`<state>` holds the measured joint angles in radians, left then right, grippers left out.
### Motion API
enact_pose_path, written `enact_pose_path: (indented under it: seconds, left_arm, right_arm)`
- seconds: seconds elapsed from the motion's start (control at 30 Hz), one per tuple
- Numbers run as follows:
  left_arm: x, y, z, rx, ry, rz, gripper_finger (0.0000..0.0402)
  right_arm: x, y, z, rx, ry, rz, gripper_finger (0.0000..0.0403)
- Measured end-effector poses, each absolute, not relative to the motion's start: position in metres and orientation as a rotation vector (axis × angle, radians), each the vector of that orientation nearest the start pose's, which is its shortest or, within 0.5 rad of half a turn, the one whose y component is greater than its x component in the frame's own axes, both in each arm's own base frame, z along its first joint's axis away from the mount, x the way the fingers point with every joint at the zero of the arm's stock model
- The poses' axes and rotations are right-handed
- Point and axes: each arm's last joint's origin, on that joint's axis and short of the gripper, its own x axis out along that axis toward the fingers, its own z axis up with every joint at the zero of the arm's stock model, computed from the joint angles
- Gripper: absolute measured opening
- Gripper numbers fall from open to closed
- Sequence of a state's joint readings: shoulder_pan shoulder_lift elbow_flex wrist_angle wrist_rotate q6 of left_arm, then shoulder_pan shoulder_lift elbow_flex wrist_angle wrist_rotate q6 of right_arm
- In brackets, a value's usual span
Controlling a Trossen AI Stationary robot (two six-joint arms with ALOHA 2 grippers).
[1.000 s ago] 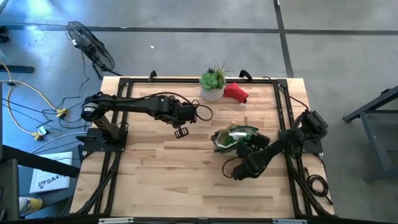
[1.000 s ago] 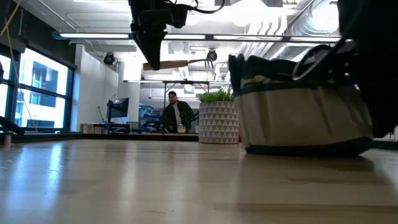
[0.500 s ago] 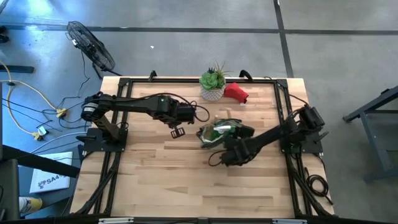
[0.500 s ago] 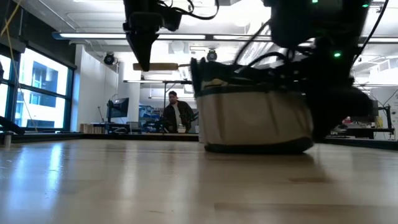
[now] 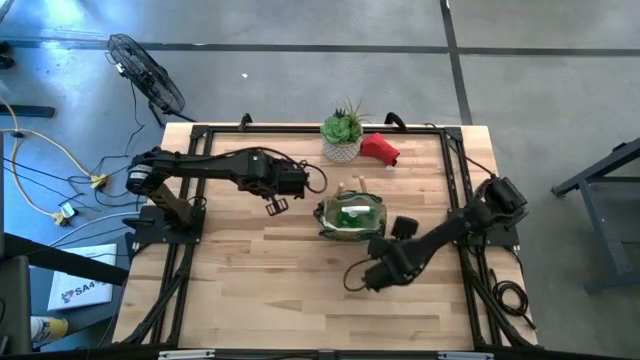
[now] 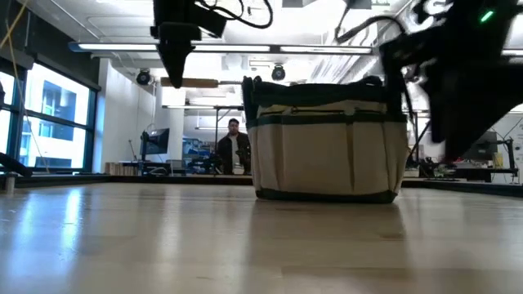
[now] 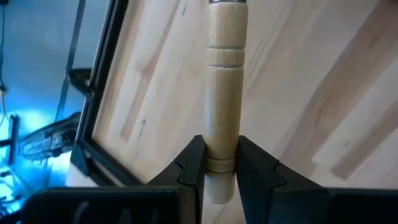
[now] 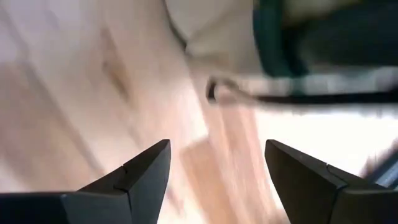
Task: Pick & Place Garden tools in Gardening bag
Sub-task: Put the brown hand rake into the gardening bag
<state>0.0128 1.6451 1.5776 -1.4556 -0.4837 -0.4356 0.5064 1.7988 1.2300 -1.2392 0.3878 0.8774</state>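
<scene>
Left gripper (image 5: 274, 204): you have it raised above the worktop (image 5: 250, 290), on the left side of the gardening bag (image 5: 351, 215) and near it, with a clear gap between them.
Left jaws: nearly closed, pinching a wooden-handled tool (image 7: 222, 106) close to the butt end of its handle.
Tool axis: in the left wrist view the handle runs straight out from between the jaws, in line with the fingers; its metal end is cut off at the frame edge, so you cannot tell from there what kind of head it carries.
Tool height: in the low view the handle (image 6: 189, 82) lies level, at about the height of the bag's rim rather than well above it.
Bag: it stands upright at mid-worktop, mouth up, with green contents showing inside from above.
Key relation: the bag lies to the right of the left jaws, and the left arm is the 1 carrying a tool, so the tool has yet to be carried rightward to the bag, likely with some lift to clear the rim.
Right gripper (image 5: 393, 243): it sits in front of the bag on the right half, apart from it.
Right jaws: wide open and holding nothing; the right wrist view shows only blurred worktop and bag (image 8: 217, 31) beyond the fingers.
Red soft item (image 5: 379, 148): it lies at the far edge beside the potted plant (image 5: 342, 130), not yet bagged.
</scene>
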Motion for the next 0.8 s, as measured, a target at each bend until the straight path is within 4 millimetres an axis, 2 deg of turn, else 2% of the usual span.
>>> enact_pose_path:
  seconds: [0.17, 0.3, 0.47, 0.6, 0.73, 0.8]
  left_arm:
    - [0.277, 0.009, 0.334, -0.081, 1.364, 0.656, 0.0056]
    - [0.272, -0.01, 0.355, -0.2, 1.332, 0.58, 0.0056]
    - [0.27, -0.054, 0.381, -0.381, 1.279, 0.383, 0.0056]
    - [0.262, -0.094, 0.39, -0.51, 1.273, 0.328, 0.0056]
    - [0.257, -0.128, 0.389, -0.617, 1.218, 0.312, 0.0056]
    - [0.267, -0.139, 0.381, -0.656, 1.204, 0.313, 0.0056]
  right_arm:
    - [0.247, 0.158, 0.202, -0.039, 1.507, -0.648, 0.0254]
    - [0.232, 0.177, 0.206, -0.019, 1.477, -0.683, 0.0254]
    - [0.212, 0.191, 0.209, -0.021, 1.469, -0.758, 0.0254]
    - [0.196, 0.199, 0.212, -0.042, 1.444, -0.825, 0.0254]
    - [0.185, 0.208, 0.213, -0.078, 1.376, -0.824, 0.0254]
    - [0.18, 0.212, 0.213, -0.102, 1.336, -0.809, 0.0254]
